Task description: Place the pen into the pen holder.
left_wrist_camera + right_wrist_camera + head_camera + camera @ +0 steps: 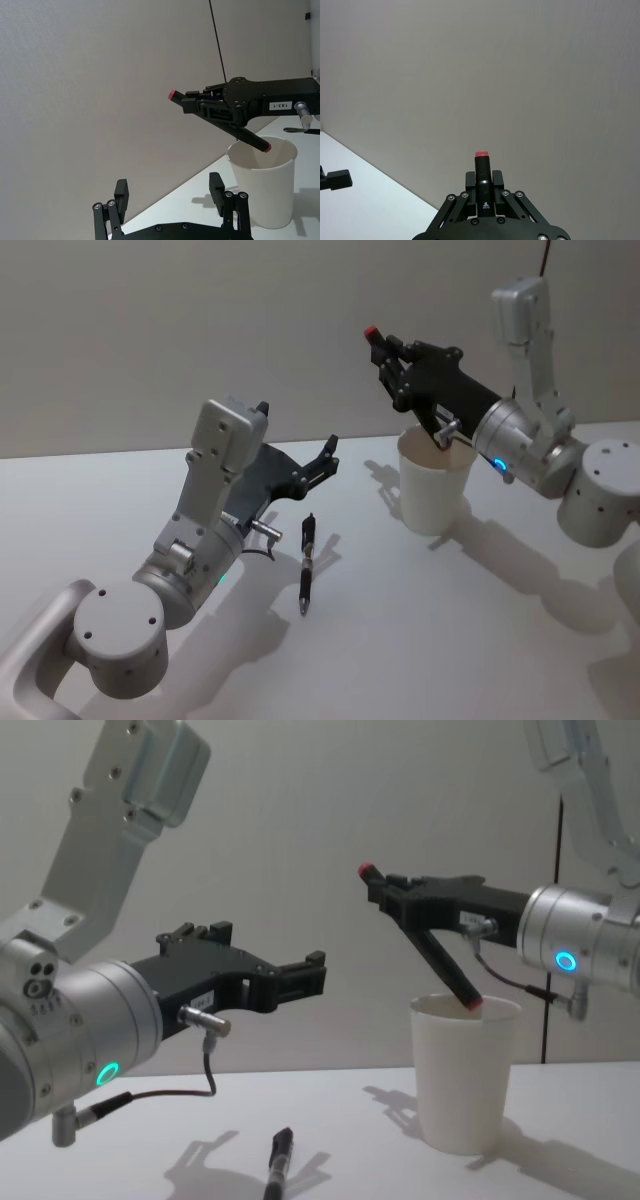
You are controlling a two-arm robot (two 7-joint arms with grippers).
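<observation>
Chest view: right end effector (386,892) grips pen (441,961) over pen holder (462,1072).

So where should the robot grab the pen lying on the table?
Around the middle, coming straight down. The pen lies flat on the table, long and thin, with bare room on both sides to close across it. The open left gripper is nearest; the right gripper holds a red-tipped pen at the mouth of the cup.
</observation>
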